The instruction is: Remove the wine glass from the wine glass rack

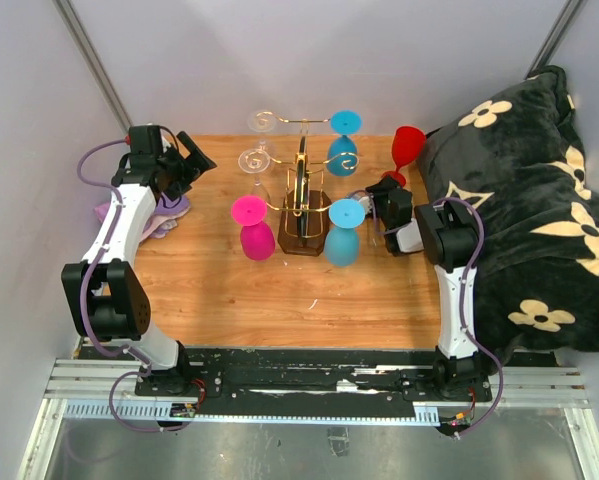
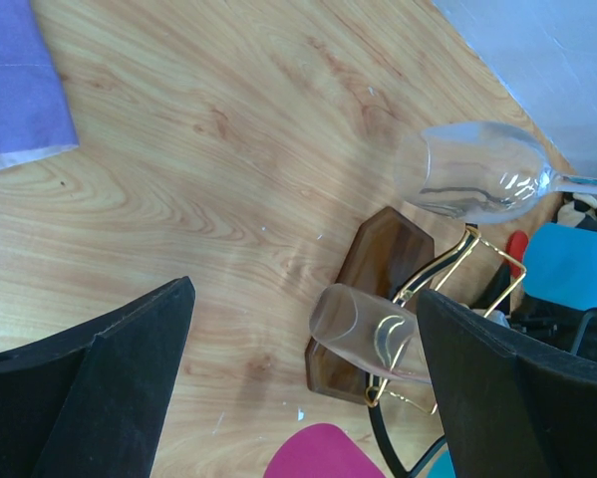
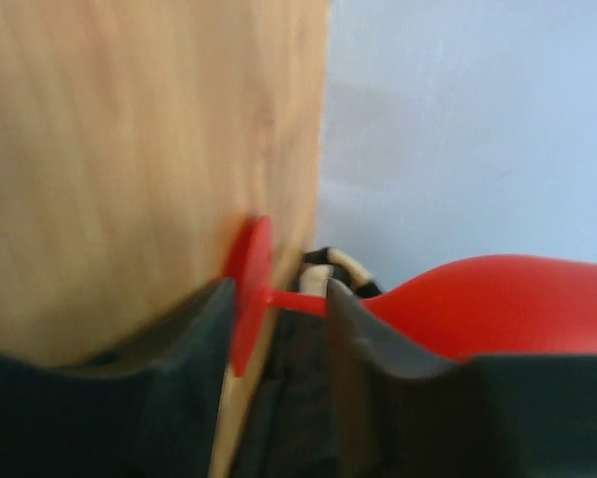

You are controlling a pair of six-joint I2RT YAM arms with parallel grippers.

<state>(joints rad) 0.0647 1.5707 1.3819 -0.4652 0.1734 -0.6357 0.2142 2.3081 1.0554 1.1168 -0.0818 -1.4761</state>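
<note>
Nearest on the right side of the wooden surface, the right hand reaches toward the far right corner with its fingers apart. The thin stem of the red wine glass runs across the gap between them, and neither finger presses on it. That glass is off the wine glass rack and well to its right. Its round foot is down against the wood and its bowl sits close to the black flowered blanket heaped along the right edge. At the middle of the surface the rack stands on its dark wooden base. A pink glass hangs bowl-down from a gold hook on its near left, and a blue glass hangs the same way on its near right. Farther back, two clear glasses hang on the left arms and one more blue one on the far right arm (the wrist view catches the clear pair just over the base). A purple cloth lies at the left edge. Beyond it, the left hand hovers above the far left of the surface, jaws spread wide and holding nothing.
</note>
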